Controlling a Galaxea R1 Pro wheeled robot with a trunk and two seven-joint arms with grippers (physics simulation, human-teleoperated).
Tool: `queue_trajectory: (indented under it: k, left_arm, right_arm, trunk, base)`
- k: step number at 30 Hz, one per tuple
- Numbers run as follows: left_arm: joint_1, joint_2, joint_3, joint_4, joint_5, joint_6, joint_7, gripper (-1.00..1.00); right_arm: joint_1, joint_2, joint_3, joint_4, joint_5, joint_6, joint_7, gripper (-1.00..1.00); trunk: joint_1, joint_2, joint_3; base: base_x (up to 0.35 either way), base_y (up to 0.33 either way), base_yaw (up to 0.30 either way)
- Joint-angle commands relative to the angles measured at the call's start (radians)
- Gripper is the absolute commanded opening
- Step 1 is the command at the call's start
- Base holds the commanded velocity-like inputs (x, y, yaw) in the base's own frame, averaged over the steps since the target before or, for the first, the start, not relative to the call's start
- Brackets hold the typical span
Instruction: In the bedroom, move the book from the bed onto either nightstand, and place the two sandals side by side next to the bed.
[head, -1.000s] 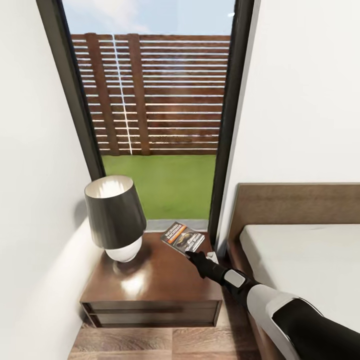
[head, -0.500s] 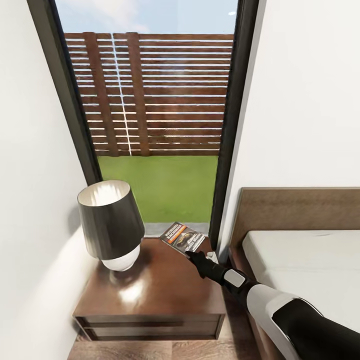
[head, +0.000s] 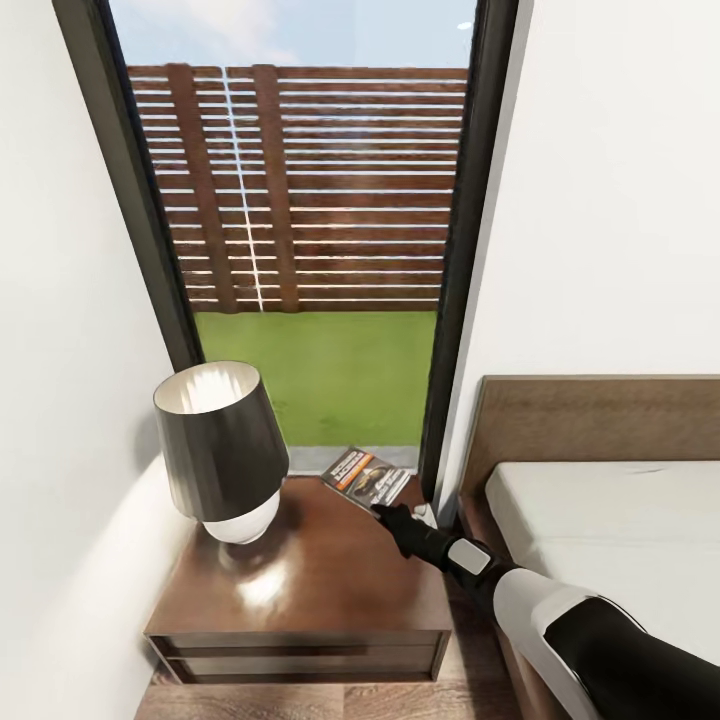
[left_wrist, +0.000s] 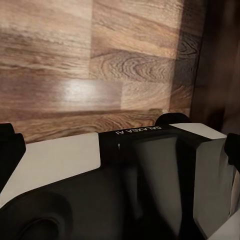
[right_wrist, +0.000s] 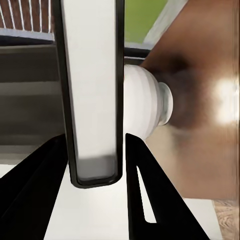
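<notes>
Although the head view half a second ago and now are framed almost alike, one difference shows: the book (head: 366, 477) lies a little lower and flatter at the far right corner of the nightstand (head: 330, 560), just beyond the right hand (head: 381, 512). A full second back the whole picture sat differently, with the lamp (head: 222, 450) further toward the middle; that is a shift of the camera, not of the things. The right hand has kept its place at the book's near edge.

In the right wrist view the two black fingers (right_wrist: 145, 190) stand on either side of the book (right_wrist: 92, 95), seen edge-on as a pale slab with a dark rim. They flank it closely, but whether the pads press it cannot be told. In the head view the fingertips merge into one dark shape at the book's edge, so the grip cannot be read there either.

Beyond the hand, the lamp's white base (right_wrist: 150, 107) rests on the glossy brown top, and its dark shade hides only the top of that base in the head view.

To the right of the hand, the bed (head: 610, 530) is cut off by the picture's edge; only a headboard section and a mattress corner show.

The left wrist view shows wooden floor (left_wrist: 75, 65) and part of the robot's own body (left_wrist: 150, 170); the left hand's fingers appear only as dark slivers at the picture's edges, so their state cannot be told.
</notes>
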Motion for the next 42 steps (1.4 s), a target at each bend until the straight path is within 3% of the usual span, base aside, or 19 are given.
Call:
queue_trajectory:
  k: [1, 6, 17, 29, 34, 42]
  left_arm:
    - [0.0, 0.0, 0.009, -0.001, -0.006, 0.009, -0.004, 1.0]
    - [0.0, 0.001, 0.009, -0.001, -0.006, 0.009, -0.004, 1.0]
    - [0.0, 0.002, 0.008, -0.001, -0.006, 0.009, -0.005, 1.0]
    - [0.0, 0.006, 0.009, -0.001, -0.007, 0.009, -0.006, 1.0]
    - [0.0, 0.008, 0.009, -0.001, -0.007, 0.009, -0.007, 1.0]
    - [0.0, 0.01, 0.009, -0.001, -0.008, 0.009, -0.008, 1.0]
  right_arm:
    - [-0.001, 0.0, 0.008, 0.001, -0.012, 0.006, -0.005, -1.0]
    - [-0.001, -0.001, 0.01, -0.011, -0.013, 0.04, -0.073, -1.0]
    - [-0.001, -0.009, 0.001, -0.183, -0.029, 0.247, -0.304, -1.0]
    - [-0.001, -0.012, -0.011, -0.208, -0.034, 0.272, -0.458, -1.0]
    - [-0.001, -0.015, -0.052, -0.209, -0.045, 0.272, -0.535, -1.0]
    - [0.001, -0.025, -0.071, -0.212, -0.048, 0.267, -0.57, -1.0]
  trunk:
    - [0.0, 0.0, -0.001]
    - [0.0, 0.0, -0.001]
    - [0.0, 0.0, -0.001]
    - [0.0, 0.0, -0.001]
    - [0.0, 0.0, -0.001]
    - [0.0, 0.0, -0.001]
  base:
    - [0.002, 0.0, 0.0]
    - [0.0, 0.0, 0.0]
    - [0.0, 0.0, 0.0]
    - [0.0, 0.0, 0.0]
    - [0.0, 0.0, 0.0]
    - [0.0, 0.0, 0.0]
